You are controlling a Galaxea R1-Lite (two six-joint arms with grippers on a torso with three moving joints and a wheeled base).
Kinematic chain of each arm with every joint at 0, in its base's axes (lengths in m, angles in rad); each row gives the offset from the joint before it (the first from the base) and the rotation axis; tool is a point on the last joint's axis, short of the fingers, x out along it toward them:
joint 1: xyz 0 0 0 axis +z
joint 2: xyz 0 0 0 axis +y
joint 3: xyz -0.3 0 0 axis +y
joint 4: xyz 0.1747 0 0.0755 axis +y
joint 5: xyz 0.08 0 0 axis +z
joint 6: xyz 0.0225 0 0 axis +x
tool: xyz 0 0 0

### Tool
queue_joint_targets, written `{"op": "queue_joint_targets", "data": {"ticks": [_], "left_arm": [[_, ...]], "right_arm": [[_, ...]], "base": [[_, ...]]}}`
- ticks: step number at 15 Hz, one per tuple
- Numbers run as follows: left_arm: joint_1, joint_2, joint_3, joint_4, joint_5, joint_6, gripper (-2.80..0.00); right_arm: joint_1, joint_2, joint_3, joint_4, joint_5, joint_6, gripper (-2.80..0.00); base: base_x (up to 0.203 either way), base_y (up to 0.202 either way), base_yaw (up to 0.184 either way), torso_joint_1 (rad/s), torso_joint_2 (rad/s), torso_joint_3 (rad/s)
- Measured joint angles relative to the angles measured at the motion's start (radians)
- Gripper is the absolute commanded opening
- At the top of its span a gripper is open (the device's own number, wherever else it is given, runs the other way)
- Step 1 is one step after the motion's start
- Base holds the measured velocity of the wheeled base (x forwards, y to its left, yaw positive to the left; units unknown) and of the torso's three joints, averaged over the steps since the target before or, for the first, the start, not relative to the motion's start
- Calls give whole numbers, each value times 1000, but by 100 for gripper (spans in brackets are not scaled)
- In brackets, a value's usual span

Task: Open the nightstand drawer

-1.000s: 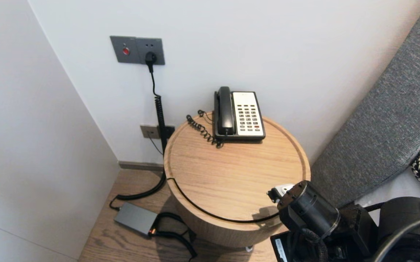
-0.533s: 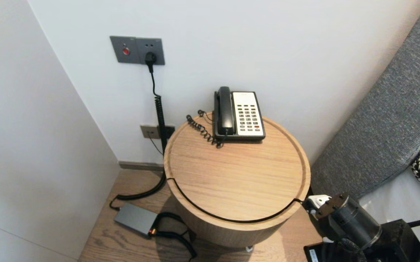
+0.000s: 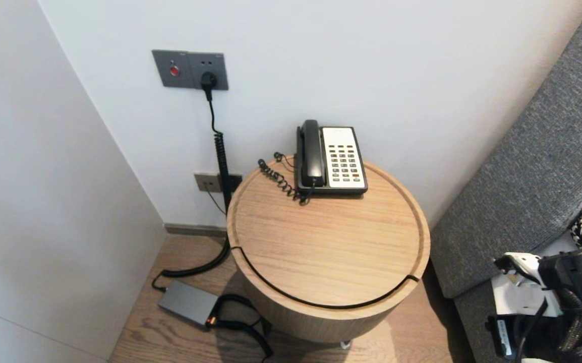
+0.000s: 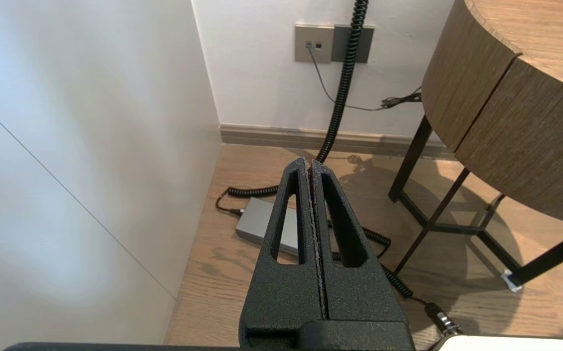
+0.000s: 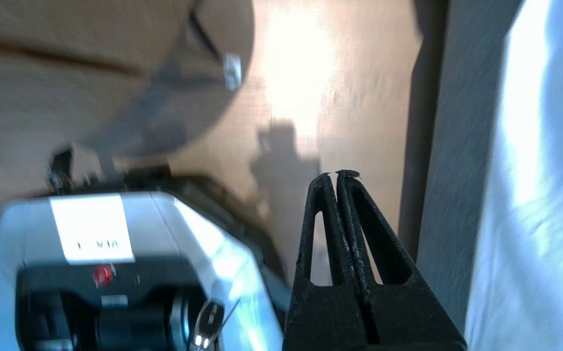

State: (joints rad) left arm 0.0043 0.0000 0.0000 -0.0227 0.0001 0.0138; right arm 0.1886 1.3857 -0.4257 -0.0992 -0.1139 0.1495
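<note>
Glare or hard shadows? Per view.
Right wrist view: strong glare patch on the floor, a shadow next to it, beyond the shut right gripper. Left wrist view: soft shadows under the table, beyond the shut left gripper, no glare. Head view: even light.

Over the front and middle of the round table (image 3: 321,247) a gripper can pass. The phone (image 3: 331,159) blocks the back. A grey padded board (image 3: 523,176) stands close on its right. A cord (image 3: 222,166) and a grey box (image 3: 188,302) are on its left.
</note>
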Motion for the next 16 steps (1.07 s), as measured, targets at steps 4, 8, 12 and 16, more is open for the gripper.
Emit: {"op": "queue_joint_targets", "data": {"ticks": [4, 8, 12, 16], "left_arm": [[0, 0, 0, 0, 1, 0, -280], [0, 0, 0, 0, 0, 0, -280], [0, 0, 0, 0, 0, 0, -280], [0, 0, 0, 0, 0, 0, -280]], "right_arm": [[-58, -187, -4, 36, 15, -44, -280], [-86, -390, 2, 101, -35, -45, -280], [-105, -565, 102, 125, -202, -44, -280], [-107, -702, 211, 125, -322, -44, -280]], "base": [[0, 0, 0, 0, 0, 0], [0, 0, 0, 0, 0, 0], [0, 0, 0, 0, 0, 0], [0, 0, 0, 0, 0, 0]]}}
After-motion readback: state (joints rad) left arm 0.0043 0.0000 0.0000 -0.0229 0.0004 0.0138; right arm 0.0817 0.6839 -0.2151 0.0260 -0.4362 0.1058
